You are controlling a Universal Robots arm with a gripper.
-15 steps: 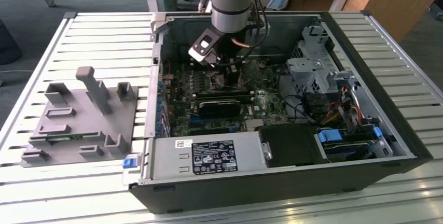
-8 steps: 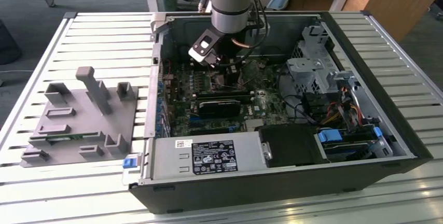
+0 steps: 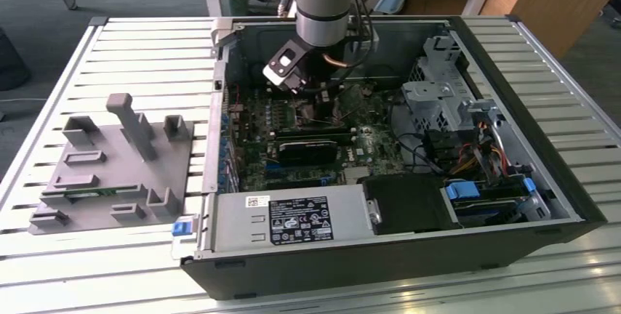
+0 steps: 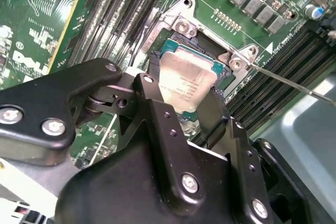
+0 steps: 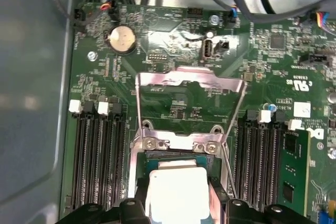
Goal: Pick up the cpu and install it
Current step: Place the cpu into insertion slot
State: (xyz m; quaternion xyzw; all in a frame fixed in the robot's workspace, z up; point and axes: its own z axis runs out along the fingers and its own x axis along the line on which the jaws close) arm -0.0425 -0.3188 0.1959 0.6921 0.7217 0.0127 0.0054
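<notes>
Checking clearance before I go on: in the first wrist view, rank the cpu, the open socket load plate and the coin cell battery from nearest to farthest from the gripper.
1. The cpu: held in the gripper, over the socket.
2. The load plate: hinged open beyond the socket.
3. The coin cell battery: farthest, past the plate.

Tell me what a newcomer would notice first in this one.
The robot arm reaching down into the open computer case on the slatted table dominates the exterior view. In both wrist views the gripper clamps the silver-topped cpu by two opposite edges right over the motherboard socket, whose metal load plate is swung open. A grey parts fixture sits on the exterior view's left.
</notes>
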